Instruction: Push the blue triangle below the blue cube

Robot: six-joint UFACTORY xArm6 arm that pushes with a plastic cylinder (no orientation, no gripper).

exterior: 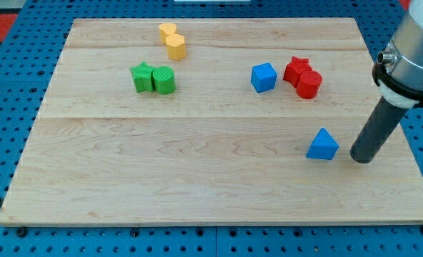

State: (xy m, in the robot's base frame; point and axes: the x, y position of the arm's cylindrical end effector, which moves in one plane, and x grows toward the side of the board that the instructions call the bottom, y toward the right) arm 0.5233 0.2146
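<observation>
The blue triangle (323, 145) lies on the wooden board at the view's lower right. The blue cube (264, 77) sits above it and to its left, in the upper right part of the board. My tip (362, 158) rests on the board just to the right of the blue triangle, a small gap apart from it. The dark rod rises from the tip toward the view's upper right, into the grey arm body.
A red star (296, 68) and a red cylinder (309, 84) touch each other right of the blue cube. A green star (142, 77) and green cylinder (164, 80) sit at upper left. Two yellow blocks (173, 41) lie near the top edge. The board (161, 171) lies on a blue pegboard.
</observation>
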